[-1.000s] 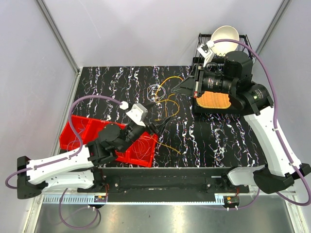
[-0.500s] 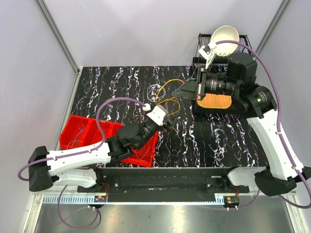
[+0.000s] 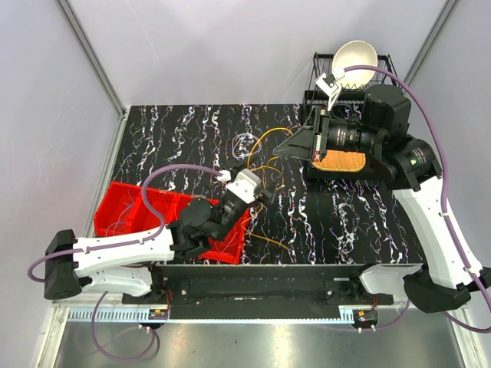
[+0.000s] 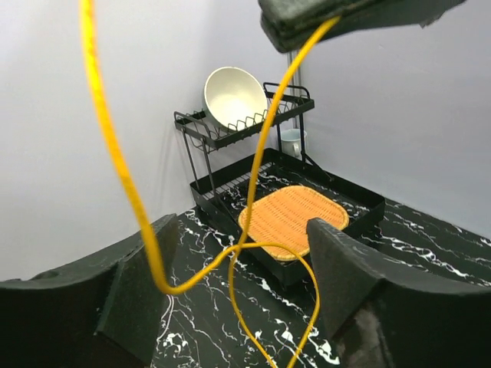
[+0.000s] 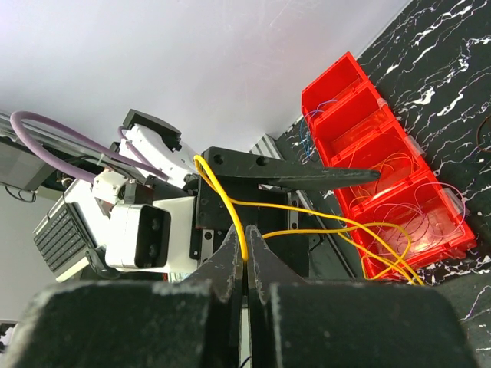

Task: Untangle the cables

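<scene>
So, abt halfway done, I'd say. The right pincer (image 5: 245, 244) is pinched tight on the yellow cable (image 4: 115, 157) & holds it up in the air over the middle of the tabletop (image 3: 169, 130). From there the yellow cable hangs in a loop and runs btw the two fingers of the left pincer (image 4: 242, 261). That one is spread wide w/ nothing gripped. The cable just goes through the gap, and I can't tell if it touches a finger.

What looks done: the red bin (image 3: 115, 201) at the near left of the tabletop has thin loops lying in its boxes, so prob. some cables are sorted out already.

What is left: the yellow cable's lower part hangs in loops in the air over the middle of the tabletop. The white cable (image 3: 245, 143) lies there in a small ring & the yellow loops cross in the air near it. Knotted or only crossing each other? Too thin to tell. The yellow cable's own end hangs in the air near the bin's right end.

Next, I think, the left pincer must close on the yellow cable lower down, then both arms pull apart gently till it slips free. Then the white one. Pulling hard could pull the loops tight.

The bowl (image 3: 354, 57) & mat (image 3: 337, 159) at the back right are not part of the job.
</scene>
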